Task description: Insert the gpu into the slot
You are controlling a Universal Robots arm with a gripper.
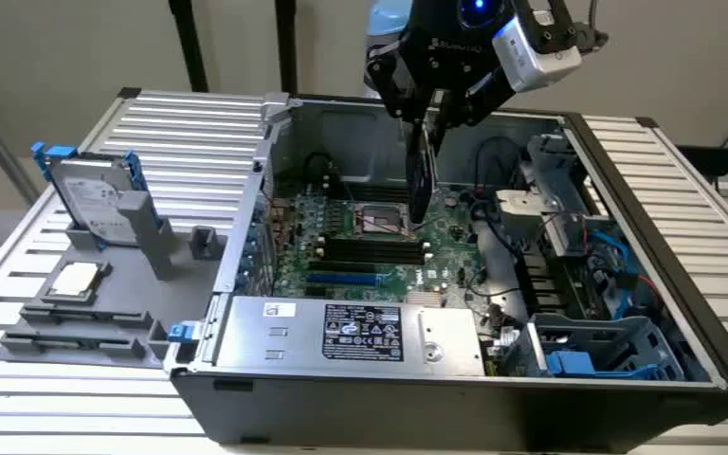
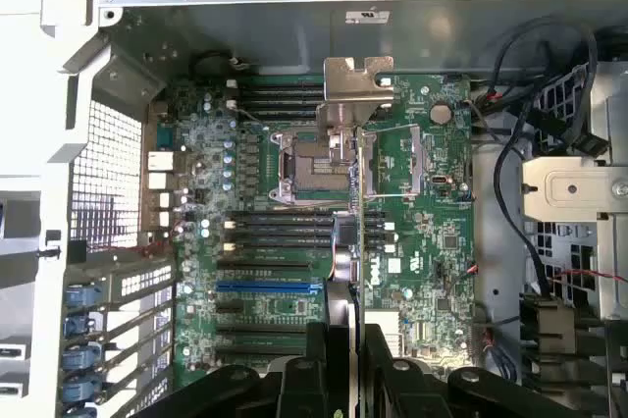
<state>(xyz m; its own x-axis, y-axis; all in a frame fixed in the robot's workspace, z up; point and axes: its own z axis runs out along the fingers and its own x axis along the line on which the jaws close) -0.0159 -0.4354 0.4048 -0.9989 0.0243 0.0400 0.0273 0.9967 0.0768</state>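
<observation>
Metal is shining nearest me: the grey labelled power-supply box (image 1: 352,332). Behind it the long narrow bright-blue plastic slot (image 1: 345,280) is lying empty. Farther, the black gripper (image 1: 430,112) is clamping the flat green-and-black gpu (image 1: 421,166) edge-on, high above the green board (image 1: 450,242); I judge its edge is needing careful alignment along the slot.

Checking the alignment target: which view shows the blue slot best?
Wrist view: the slot is seen from above, whole length unobstructed, clear of the gpu in the jaws. Exterior view: the slot is a short foreshortened blue strip beyond the power supply.
</observation>
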